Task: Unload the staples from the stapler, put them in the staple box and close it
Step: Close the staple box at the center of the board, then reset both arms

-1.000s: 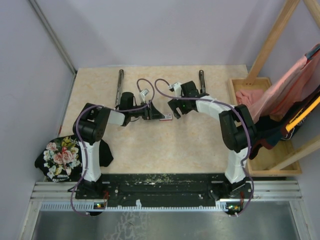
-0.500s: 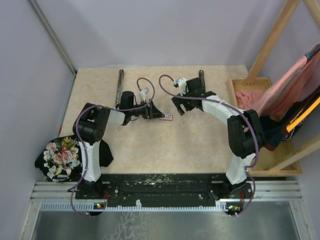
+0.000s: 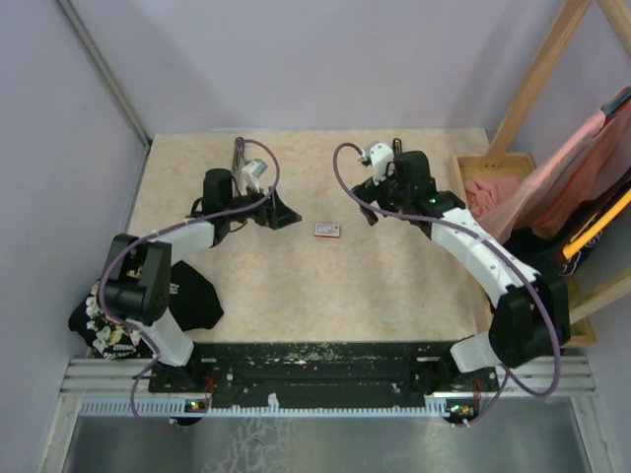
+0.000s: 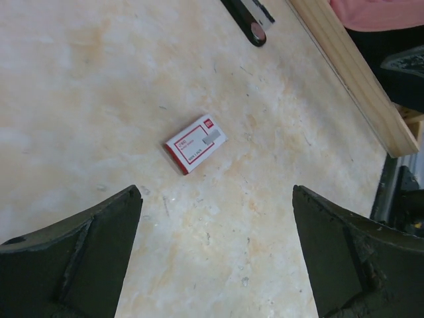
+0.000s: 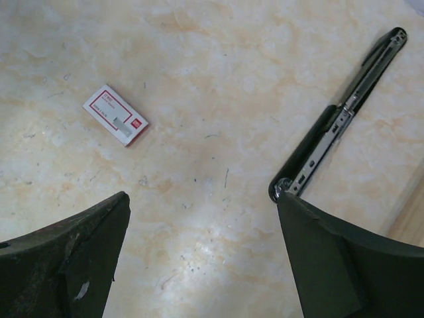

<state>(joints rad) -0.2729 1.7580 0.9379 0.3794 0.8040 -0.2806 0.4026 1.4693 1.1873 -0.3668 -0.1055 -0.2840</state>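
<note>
The stapler (image 5: 344, 112) lies opened out flat, a long black bar with a metal channel; in the top view (image 3: 397, 154) it sits at the back, partly behind my right arm. A red-and-white box (image 3: 327, 230) lies mid-table, and a tiny grey strip (image 4: 212, 138) that looks like staples rests on it; the strip also shows in the right wrist view (image 5: 122, 122). My left gripper (image 3: 281, 212) is open and empty, left of the box (image 4: 196, 144). My right gripper (image 3: 368, 200) is open and empty, between the box (image 5: 116, 124) and the stapler.
A second long black bar (image 3: 238, 160) lies at the back left. A wooden tray (image 3: 463, 172) with pink cloth stands along the right edge; its rail (image 4: 351, 73) shows in the left wrist view. A floral black cloth (image 3: 118, 305) hangs off the left front.
Both grippers have drawn back from the box. The left one moved left and the right one moved toward the back right. The box stays on the table.
</note>
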